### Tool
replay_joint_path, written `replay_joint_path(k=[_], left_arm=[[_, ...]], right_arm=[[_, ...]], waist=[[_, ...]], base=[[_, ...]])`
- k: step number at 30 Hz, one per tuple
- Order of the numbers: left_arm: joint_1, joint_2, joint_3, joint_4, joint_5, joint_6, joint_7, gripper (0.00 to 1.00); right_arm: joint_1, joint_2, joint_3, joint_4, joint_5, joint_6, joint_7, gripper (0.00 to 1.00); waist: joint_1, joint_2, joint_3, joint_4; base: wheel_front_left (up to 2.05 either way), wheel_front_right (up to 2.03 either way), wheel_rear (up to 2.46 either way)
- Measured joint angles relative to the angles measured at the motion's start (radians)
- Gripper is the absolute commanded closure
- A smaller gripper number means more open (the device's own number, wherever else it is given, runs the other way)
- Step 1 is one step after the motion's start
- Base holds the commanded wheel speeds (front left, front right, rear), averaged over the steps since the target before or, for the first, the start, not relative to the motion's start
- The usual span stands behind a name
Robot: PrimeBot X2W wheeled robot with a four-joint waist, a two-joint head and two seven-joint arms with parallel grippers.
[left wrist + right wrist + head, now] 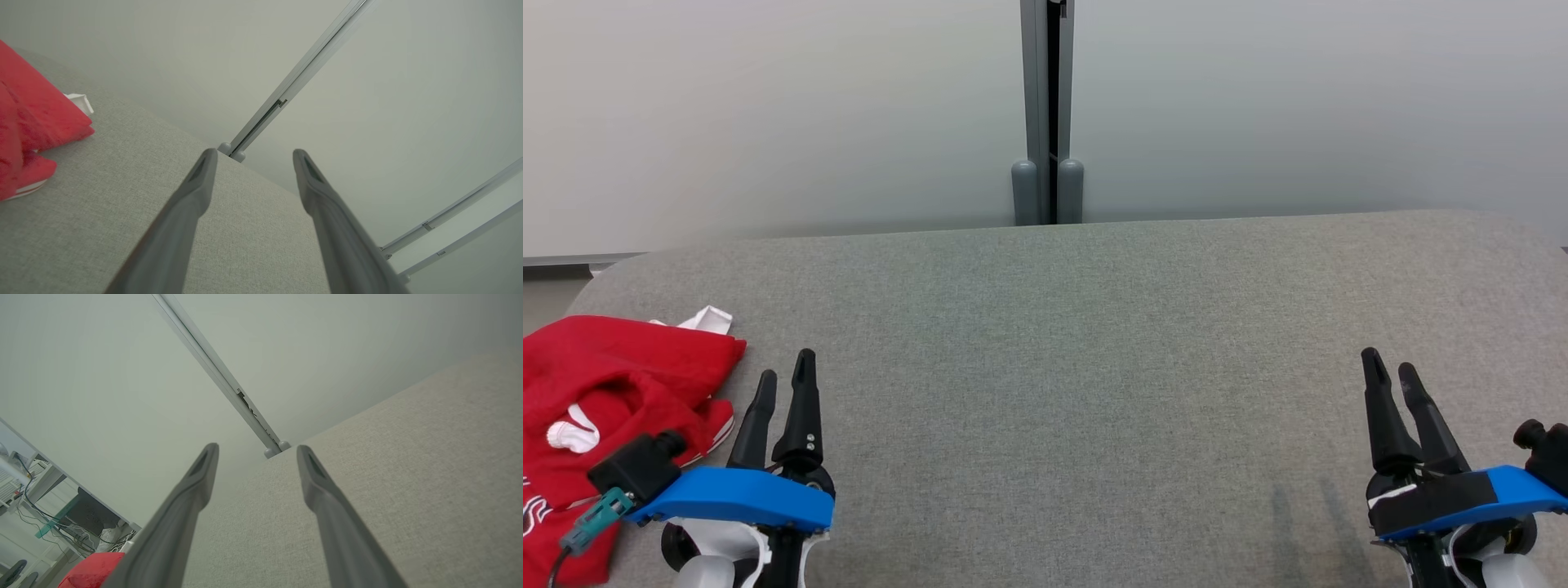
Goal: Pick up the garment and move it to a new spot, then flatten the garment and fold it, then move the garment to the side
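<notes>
You see the garment (605, 359) crumpled at the left edge of the table (1094, 327); left gripper (786, 366) and right gripper (1388, 363) stand spread, empty.

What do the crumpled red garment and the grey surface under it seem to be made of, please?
The crumpled red garment with white trim looks like soft, matte knit or fleece cloth: it creases loosely and its surface seems slightly fuzzy. The grey rounded table top appears covered in matte woven fabric, with a fine weave grain showing.
</notes>
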Motion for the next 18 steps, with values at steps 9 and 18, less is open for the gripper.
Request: replay_joint_path(k=[9, 18], left_arm=[[0.000, 0.015, -0.033, 0.037, 0.137, 0.001, -0.026, 0.00], [-0.002, 0.025, -0.058, 0.078, 0.237, 0.006, -0.049, 0.00]], right_arm=[[0.000, -0.003, 0.007, 0.019, -0.124, 0.000, -0.004, 0.00], [0.000, -0.004, 0.004, 0.026, -0.228, 0.000, 0.016, 0.00]], waist=[[0.0000, 0.0000, -0.005, 0.000], [0.0000, 0.0000, -0.011, 0.000]], base=[[0.00, 0.00, 0.00], [0.00, 0.00, 0.00]])
